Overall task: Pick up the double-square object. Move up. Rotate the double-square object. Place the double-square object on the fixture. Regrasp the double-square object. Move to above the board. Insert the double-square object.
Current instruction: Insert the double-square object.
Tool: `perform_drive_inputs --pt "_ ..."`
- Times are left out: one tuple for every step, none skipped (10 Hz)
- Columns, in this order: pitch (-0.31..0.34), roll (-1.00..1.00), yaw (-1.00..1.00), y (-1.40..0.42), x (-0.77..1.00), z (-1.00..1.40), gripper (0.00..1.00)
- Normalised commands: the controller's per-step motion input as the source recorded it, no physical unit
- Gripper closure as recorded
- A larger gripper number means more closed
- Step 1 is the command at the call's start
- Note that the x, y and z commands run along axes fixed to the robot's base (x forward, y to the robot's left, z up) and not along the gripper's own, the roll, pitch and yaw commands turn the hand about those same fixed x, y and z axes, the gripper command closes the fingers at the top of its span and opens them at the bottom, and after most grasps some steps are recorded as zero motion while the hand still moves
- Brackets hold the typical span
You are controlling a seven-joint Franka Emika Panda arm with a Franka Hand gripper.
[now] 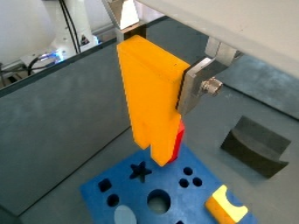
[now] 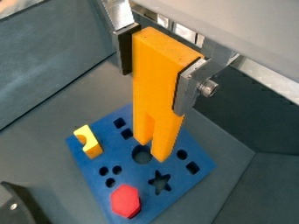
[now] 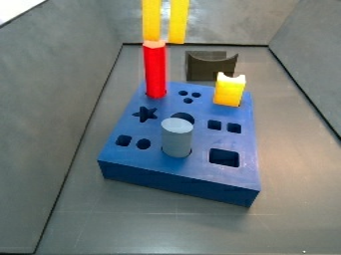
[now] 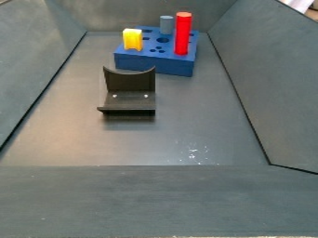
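The gripper [image 2: 158,61] clamps the double-square object [image 2: 158,92] upright above the board [image 2: 146,166] (prongs down); next, judged: lowering it into its square holes.

Robotics lab test cell: grey walled bin [image 4: 74,84], blue peg board [image 3: 134,164], fixture [image 4: 128,91].

The gripper [image 2: 158,70], closed on the upright double-square object [image 2: 156,87], was held above the board [image 3: 134,167]. The space around the prongs was narrowed by the red hexagonal peg [image 3: 155,70], the short yellow peg [image 3: 229,91] and the grey cylinder [image 3: 177,137] standing on the board. Open floor [image 4: 149,139] was left around the fixture [image 4: 126,93], well apart from the board.
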Motion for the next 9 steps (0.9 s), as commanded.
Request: perform_drive_inputs --pt "0.000 0.00 0.00 0.02 0.01 0.00 1.00" --pt "-0.079 -0.08 -0.38 0.00 0.79 -0.33 1.00" --pt "-0.186 -0.02 -0.26 -0.01 0.83 -0.56 1.00" --pt "-0.189 -0.03 -0.10 -0.02 1.00 -0.56 1.00" --pt "-0.106 -0.11 0.00 0.00 1.00 -0.60 1.00" --pt "-0.076 -0.12 0.00 0.00 1.00 -0.69 1.00" --pt "-0.113 -0.09 0.00 -0.05 1.00 -0.75 1.00" --pt "-0.099 -0.09 0.00 -0.04 1.00 -0.79 1.00" --pt "-0.114 -0.09 0.00 -0.06 1.00 -0.80 1.00"
